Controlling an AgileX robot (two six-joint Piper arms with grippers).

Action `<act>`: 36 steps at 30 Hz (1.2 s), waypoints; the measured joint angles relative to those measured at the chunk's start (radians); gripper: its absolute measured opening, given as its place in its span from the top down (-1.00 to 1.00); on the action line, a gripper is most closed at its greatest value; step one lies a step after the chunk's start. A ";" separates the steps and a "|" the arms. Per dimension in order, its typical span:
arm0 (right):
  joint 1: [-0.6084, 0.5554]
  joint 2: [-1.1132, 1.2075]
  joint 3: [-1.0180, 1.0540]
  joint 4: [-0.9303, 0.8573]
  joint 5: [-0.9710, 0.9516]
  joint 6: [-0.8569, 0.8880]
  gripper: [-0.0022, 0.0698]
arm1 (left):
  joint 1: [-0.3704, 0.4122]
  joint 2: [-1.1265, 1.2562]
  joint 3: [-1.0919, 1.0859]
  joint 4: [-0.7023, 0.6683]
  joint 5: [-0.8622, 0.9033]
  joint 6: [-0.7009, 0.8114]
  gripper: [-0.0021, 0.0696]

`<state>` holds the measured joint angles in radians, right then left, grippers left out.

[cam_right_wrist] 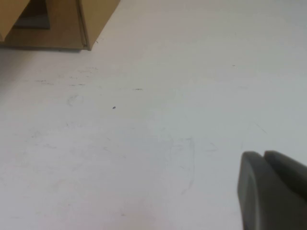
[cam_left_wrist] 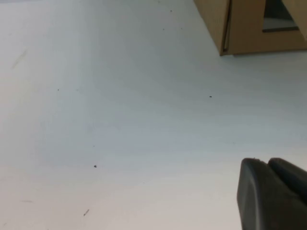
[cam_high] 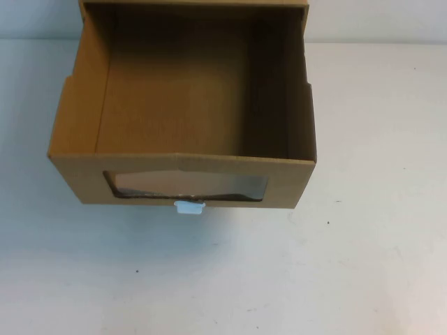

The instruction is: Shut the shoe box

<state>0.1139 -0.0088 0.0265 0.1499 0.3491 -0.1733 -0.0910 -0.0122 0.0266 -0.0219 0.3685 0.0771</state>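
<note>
While the shoe box [cam_high: 183, 112] gapes open, left gripper [cam_left_wrist: 272, 194] and right gripper [cam_right_wrist: 271, 189] hover apart

Brown cardboard drawer-style shoe box [cam_high: 183, 105] sits on your white counter [cam_high: 335, 265], far-centre; drawer pulled toward you. Left hand [cam_left_wrist: 268, 191] and right hand [cam_right_wrist: 268, 191] low over counter, apart from box.

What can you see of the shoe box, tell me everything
The shoe box is brown cardboard, a drawer pulled out toward the robot with its top open and nothing visible inside. Its front panel has a clear rectangular window and a small white pull tab below it. It sits on the white table. Neither the left tool nor the right tool touches it.
</note>
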 joint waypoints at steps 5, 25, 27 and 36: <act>0.000 0.000 0.000 0.000 0.000 0.000 0.97 | 0.000 0.000 0.000 0.000 0.000 0.000 0.95; 0.000 0.000 0.000 0.000 0.000 0.000 0.97 | 0.000 0.000 0.000 0.000 -0.002 0.013 0.95; 0.000 0.000 0.000 0.000 0.000 0.000 0.97 | 0.000 0.000 0.000 0.001 -0.002 0.014 0.95; 0.000 0.000 0.000 0.000 0.000 0.000 0.97 | 0.000 0.000 0.000 0.004 -0.022 0.019 0.95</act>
<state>0.1139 -0.0088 0.0265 0.1499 0.3491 -0.1733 -0.0910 -0.0122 0.0266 -0.0175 0.3469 0.0958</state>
